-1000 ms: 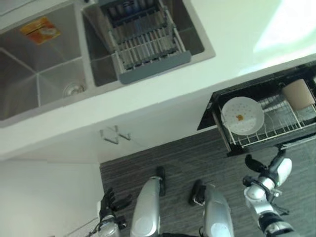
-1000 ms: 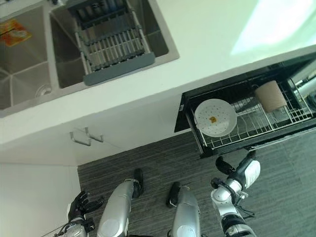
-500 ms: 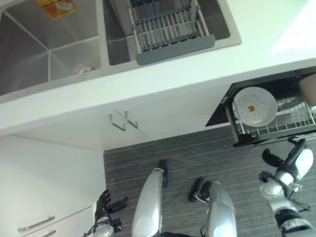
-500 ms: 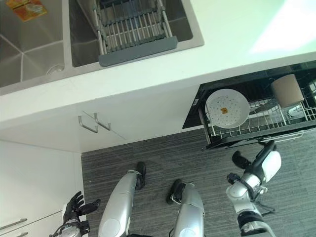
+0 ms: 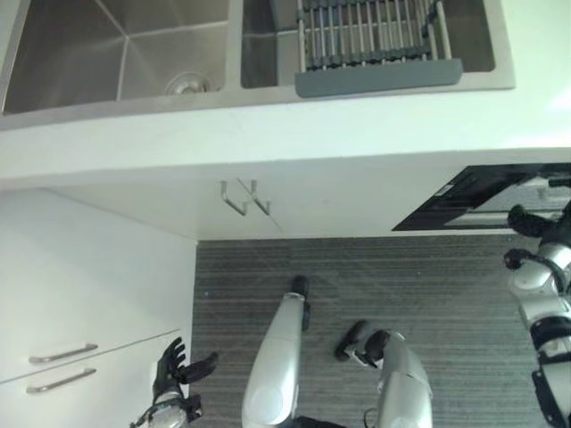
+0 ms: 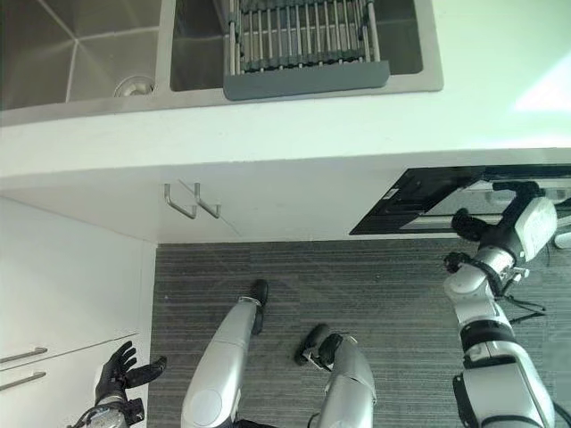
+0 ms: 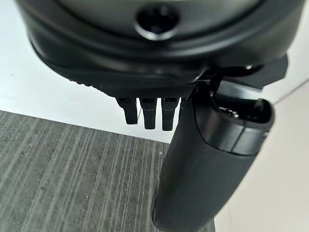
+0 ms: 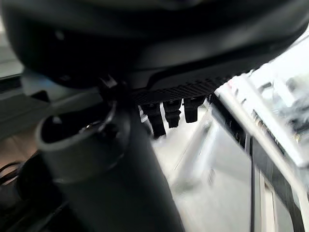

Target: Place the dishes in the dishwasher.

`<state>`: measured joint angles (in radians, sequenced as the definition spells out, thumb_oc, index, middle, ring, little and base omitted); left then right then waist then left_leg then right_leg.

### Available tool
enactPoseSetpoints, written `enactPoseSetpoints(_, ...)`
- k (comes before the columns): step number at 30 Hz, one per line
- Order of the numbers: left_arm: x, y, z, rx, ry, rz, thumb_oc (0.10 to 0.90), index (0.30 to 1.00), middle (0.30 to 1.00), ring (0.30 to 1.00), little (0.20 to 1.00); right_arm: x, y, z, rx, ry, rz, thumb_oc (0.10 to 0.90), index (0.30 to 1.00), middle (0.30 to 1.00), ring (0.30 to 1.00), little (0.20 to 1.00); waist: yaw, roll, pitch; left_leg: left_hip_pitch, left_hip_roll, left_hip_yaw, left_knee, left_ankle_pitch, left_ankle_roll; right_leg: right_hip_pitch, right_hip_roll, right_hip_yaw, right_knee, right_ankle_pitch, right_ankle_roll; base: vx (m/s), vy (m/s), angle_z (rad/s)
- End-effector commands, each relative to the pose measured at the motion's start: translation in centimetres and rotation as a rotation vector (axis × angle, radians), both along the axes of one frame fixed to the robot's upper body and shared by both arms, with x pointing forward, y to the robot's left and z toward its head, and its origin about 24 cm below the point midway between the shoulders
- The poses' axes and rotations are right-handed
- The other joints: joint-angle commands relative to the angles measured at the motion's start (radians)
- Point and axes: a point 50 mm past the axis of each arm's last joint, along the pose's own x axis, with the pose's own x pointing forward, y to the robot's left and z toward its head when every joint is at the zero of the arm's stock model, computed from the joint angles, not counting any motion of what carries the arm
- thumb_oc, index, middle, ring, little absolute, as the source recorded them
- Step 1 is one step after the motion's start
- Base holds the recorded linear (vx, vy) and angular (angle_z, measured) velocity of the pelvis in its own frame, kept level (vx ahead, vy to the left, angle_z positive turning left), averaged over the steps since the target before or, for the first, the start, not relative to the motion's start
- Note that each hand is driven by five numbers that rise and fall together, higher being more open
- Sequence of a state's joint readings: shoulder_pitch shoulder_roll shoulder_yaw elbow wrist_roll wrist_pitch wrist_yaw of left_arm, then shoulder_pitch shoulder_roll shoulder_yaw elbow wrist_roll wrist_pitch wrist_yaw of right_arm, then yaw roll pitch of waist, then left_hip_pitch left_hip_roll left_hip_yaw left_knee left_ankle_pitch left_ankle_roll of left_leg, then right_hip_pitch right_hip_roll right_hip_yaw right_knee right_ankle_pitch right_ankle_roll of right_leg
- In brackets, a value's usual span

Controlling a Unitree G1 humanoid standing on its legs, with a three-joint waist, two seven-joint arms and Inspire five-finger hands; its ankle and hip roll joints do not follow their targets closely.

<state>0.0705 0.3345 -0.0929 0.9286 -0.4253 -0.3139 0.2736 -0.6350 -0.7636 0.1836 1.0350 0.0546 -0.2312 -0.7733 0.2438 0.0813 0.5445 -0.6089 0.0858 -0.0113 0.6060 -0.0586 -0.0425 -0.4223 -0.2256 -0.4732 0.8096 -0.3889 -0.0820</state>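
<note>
Dishwasher (image 6: 446,192) sits under the surface (image 6: 294,125) at the robot's right, its dark front nearly shut with a thin gap showing; no dishes visible inside from here. Right robot hand (image 6: 526,223) is right at that front, much nearer than the left; fingers look straight, empty. Left robot hand (image 5: 174,374) hangs low by the white drawers (image 5: 62,357), fingers spread, holding nothing. Sink (image 5: 125,53) with grey rack (image 5: 375,45) behind. Nothing blocks the right hand.

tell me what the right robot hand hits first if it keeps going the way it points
Most likely the dishwasher drawer: the right robot hand is raised with its fingers aimed at the dark front edge under the counter. Depth is unclear, so contact may already be close.
</note>
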Motion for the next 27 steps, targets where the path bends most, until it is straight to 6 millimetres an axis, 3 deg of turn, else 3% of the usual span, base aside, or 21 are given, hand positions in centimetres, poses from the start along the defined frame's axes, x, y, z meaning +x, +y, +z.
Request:
enactPoseSetpoints(1, -0.7, 3.0, 1.7, 0.118, -0.037, -0.001, 0.8, 0.9, 0.9, 0.9, 0.9, 2.9, 4.7, 15.5, -0.364, -0.434, 0.325, 0.8, 0.9, 0.9, 0.9, 0.9, 0.078, -0.002, -0.025, 0.094, -0.003, 0.051, -0.164, 0.011, 0.03, 0.079, 0.037, 0.023, 0.025, -0.012, 0.009, 0.0, 0.0, 0.0)
enactPoseSetpoints(8, -0.7, 3.6, 2.2, 0.143, -0.055, -0.025, 0.8, 0.9, 0.9, 0.9, 0.9, 3.7, 5.5, 17.7, -0.343, -0.461, 0.342, 0.8, 0.9, 0.9, 0.9, 0.9, 0.117, 0.004, -0.025, 0.085, -0.004, 0.039, -0.219, 0.048, 0.025, 0.09, 0.04, -0.006, 0.001, -0.011, 0.006, 0.0, 0.011, 0.07)
enactPoseSetpoints(12, -0.8, 3.8, 2.2, 0.135, -0.062, -0.003, 0.8, 0.9, 0.9, 0.9, 0.9, 4.3, 5.6, 16.2, -0.267, -0.402, 0.353, 0.8, 0.9, 0.9, 0.9, 0.9, 0.124, 0.002, -0.025, 0.1, -0.006, 0.033, -0.254, 0.064, 0.021, 0.119, 0.049, -0.01, -0.033, -0.009, 0.009, 0.0, 0.004, 0.11)
enactPoseSetpoints(15, -1.2, 3.5, 1.6, 0.054, -0.081, 0.072, 0.8, 0.9, 0.9, 0.9, 0.9, 4.3, 5.8, 10.9, -0.129, -0.338, 0.399, 0.8, 0.9, 0.9, 0.9, 0.9, 0.112, -0.007, -0.025, 0.164, -0.003, 0.04, -0.305, 0.073, 0.014, 0.187, 0.056, -0.011, -0.096, -0.001, 0.017, 0.01, 0.039, 0.11)
enactPoseSetpoints(16, -1.2, 3.2, 1.5, 0.033, -0.098, 0.083, 0.8, 0.9, 0.9, 0.9, 0.9, 4.1, 6.1, 8.5, -0.081, -0.31, 0.41, 0.8, 0.9, 0.9, 0.9, 0.9, 0.105, -0.006, -0.025, 0.183, 0.0, 0.044, -0.306, 0.069, 0.013, 0.218, 0.058, -0.013, -0.12, 0.003, 0.021, 0.03, 0.07, 0.14)
enactPoseSetpoints(17, -0.7, 2.6, 1.4, -0.001, -0.134, 0.092, 0.8, 0.9, 0.9, 0.9, 0.9, 3.3, 6.8, 4.2, -0.009, -0.249, 0.427, 0.8, 0.9, 0.9, 0.9, 0.9, 0.086, -0.005, -0.025, 0.218, 0.005, 0.05, -0.306, 0.058, 0.008, 0.269, 0.062, -0.012, -0.165, 0.01, 0.03, 0.03, 0.062, 0.15)
enactPoseSetpoints(18, -0.7, 2.6, 1.5, -0.003, -0.137, 0.093, 0.8, 0.9, 0.9, 0.9, 0.9, 3.2, 6.8, 3.8, 0.006, -0.244, 0.425, 0.8, 0.9, 0.9, 0.9, 0.9, 0.086, -0.004, -0.025, 0.223, 0.006, 0.05, -0.306, 0.057, 0.007, 0.277, 0.064, -0.013, -0.172, 0.012, 0.031, 0.05, 0.118, 0.22)
enactPoseSetpoints(20, -0.7, 1.4, 1.2, -0.103, -0.206, 0.124, 0.8, 0.9, 0.9, 0.9, 0.9, -1.2, 8.4, -5.7, 0.158, -0.078, 0.425, 0.8, 0.9, 0.9, 0.9, 0.9, 0.032, 0.003, -0.073, 0.275, 0.024, 0.069, -0.306, 0.035, -0.009, 0.372, 0.08, -0.006, -0.304, 0.046, 0.054, 0.06, 0.19, 0.12)
enactPoseSetpoints(23, -0.9, 0.6, 1.2, -0.175, -0.256, 0.113, 0.8, 0.9, 0.9, 0.9, 0.9, -4.9, 9.3, -10.4, 0.192, 0.052, 0.44, 0.8, 0.9, 0.9, 0.9, 0.9, -0.009, 0.003, -0.109, 0.309, 0.034, 0.088, -0.306, 0.02, -0.02, 0.43, 0.095, 0.003, -0.393, 0.073, 0.069, 0.01, 0.141, -0.01)
enactPoseSetpoints(27, -0.7, 0.0, 1.4, -0.224, -0.276, 0.049, 0.8, 0.9, 0.9, 0.9, 0.9, -9.0, 8.9, -14.2, 0.257, 0.218, 0.452, 0.8, 0.9, 0.9, 0.9, 0.9, -0.065, -0.01, -0.159, 0.364, 0.032, 0.114, -0.306, -0.011, -0.022, 0.485, 0.111, 0.027, -0.489, 0.113, 0.092, -0.02, 0.106, -0.26)
